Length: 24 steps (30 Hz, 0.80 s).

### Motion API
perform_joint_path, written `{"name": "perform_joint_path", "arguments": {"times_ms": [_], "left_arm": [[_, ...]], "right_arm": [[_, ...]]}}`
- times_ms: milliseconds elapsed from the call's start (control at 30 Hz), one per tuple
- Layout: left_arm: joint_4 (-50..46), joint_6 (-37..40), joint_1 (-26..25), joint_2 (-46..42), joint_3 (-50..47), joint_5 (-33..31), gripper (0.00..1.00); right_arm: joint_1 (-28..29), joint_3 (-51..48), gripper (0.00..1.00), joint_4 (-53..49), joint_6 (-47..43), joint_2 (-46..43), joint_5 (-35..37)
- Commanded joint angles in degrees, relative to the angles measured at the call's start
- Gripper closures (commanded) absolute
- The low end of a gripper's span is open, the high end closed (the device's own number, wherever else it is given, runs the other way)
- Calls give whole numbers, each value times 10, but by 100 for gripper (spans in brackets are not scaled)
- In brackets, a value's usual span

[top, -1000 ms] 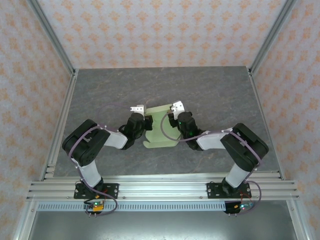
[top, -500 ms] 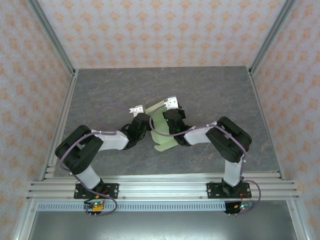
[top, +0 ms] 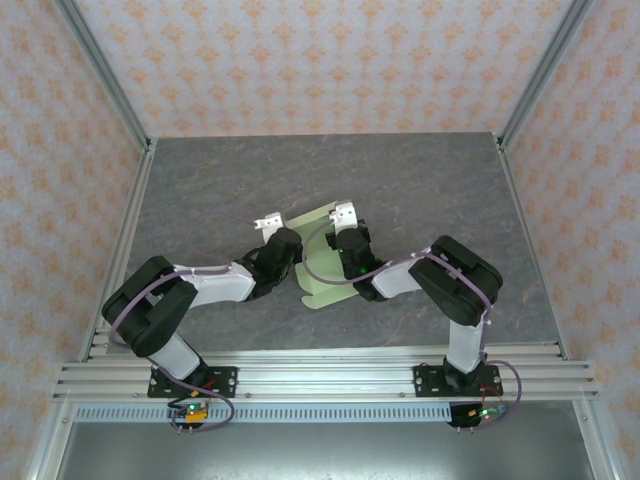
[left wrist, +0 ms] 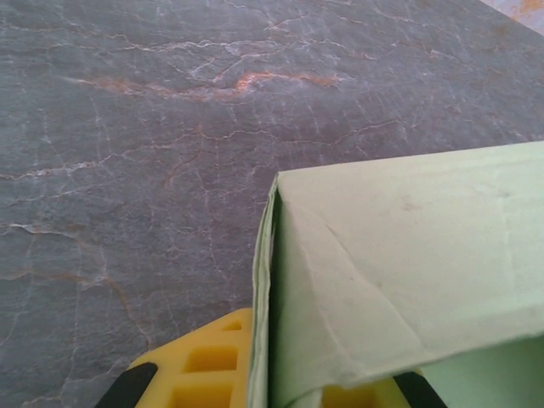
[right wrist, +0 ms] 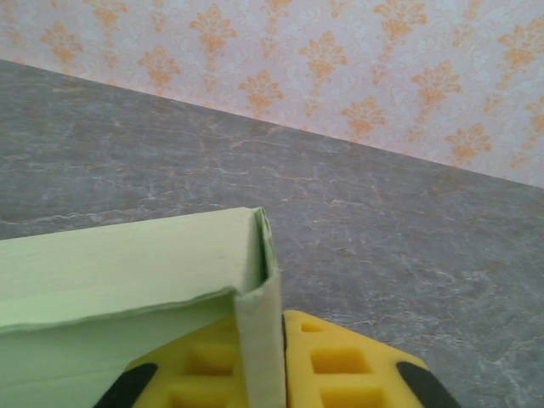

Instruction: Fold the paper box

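The paper box is pale green card, partly folded, lying on the grey table between my two wrists. My left gripper is at its left side. In the left wrist view its yellow pads are shut on an upright wall of the paper box, right at a folded corner. My right gripper is at the box's right side. In the right wrist view its yellow pads pinch an upright flap at a corner of the paper box. Both arms cover much of the card from above.
The grey marbled table lies open around the box. Patterned walls and aluminium posts enclose it at the back and sides. A metal rail with both arm bases runs along the near edge.
Both wrists have moved only a little. The box between them has turned and narrowed. The right arm's elbow has swung left.
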Motion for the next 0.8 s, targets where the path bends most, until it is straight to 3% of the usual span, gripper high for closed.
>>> {"name": "perform_joint_path", "arguments": {"times_ms": [0, 133, 267, 433, 567, 767], "left_arm": [[-36, -48, 0, -25, -7, -70, 100], [-100, -64, 0, -31, 25, -105, 100], [-110, -56, 0, -28, 45, -100, 100], [-134, -63, -1, -29, 59, -90, 100], [-154, -59, 0, -36, 61, -98, 100], [-165, -59, 0, -42, 61, -99, 100]], "right_arm": [[-20, -25, 77, 20, 30, -37, -29], [-23, -65, 65, 19, 22, -90, -98], [-40, -102, 53, -7, 20, -146, -179], [-87, -132, 46, -24, 27, -193, -290], [-134, -122, 44, -104, -8, -249, -431], [-157, -53, 46, -231, -69, -262, -494]]}}
